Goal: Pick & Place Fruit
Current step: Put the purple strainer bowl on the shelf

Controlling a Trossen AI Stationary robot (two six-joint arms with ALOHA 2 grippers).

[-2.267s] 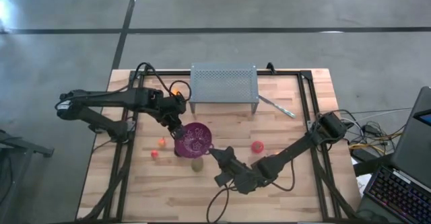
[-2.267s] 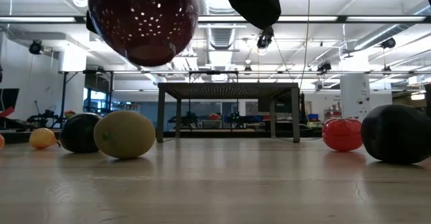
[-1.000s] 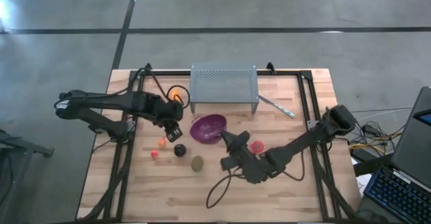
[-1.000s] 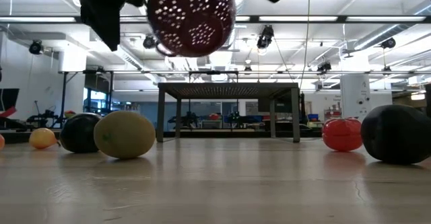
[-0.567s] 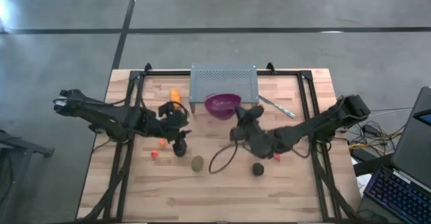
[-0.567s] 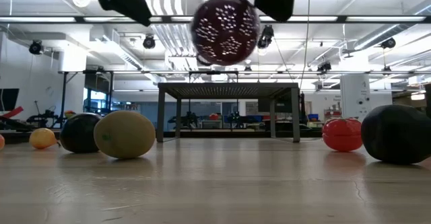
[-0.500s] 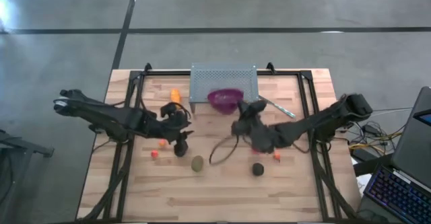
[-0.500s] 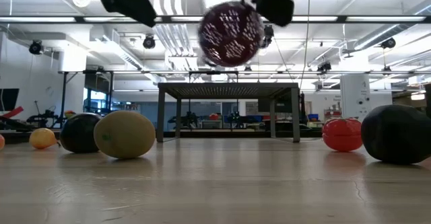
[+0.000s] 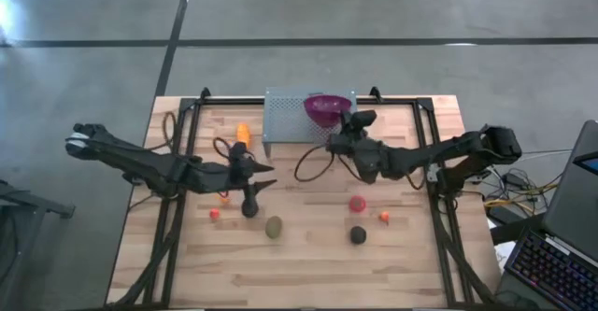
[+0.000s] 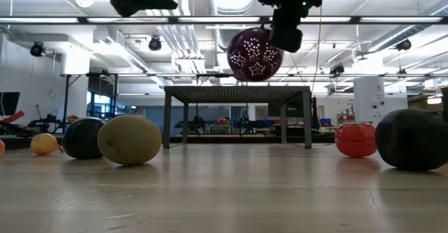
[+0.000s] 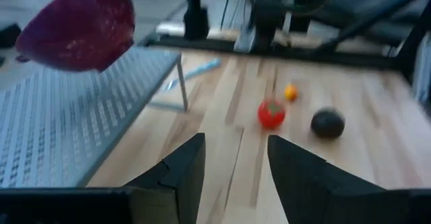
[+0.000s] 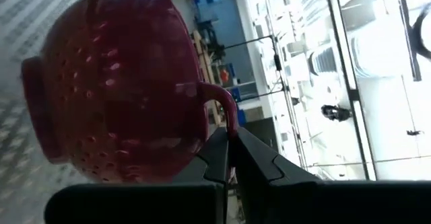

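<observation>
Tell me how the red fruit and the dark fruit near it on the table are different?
The red fruit is bright red, while the dark fruit is almost black. In the low view, the red fruit looks smaller and the dark fruit looks bigger, though the dark one lies nearer that camera. Both are roundish and rest on the wooden table, untouched by either gripper.

Open tabletop (image 9: 308,255) before fruits (image 9: 274,227)
</observation>
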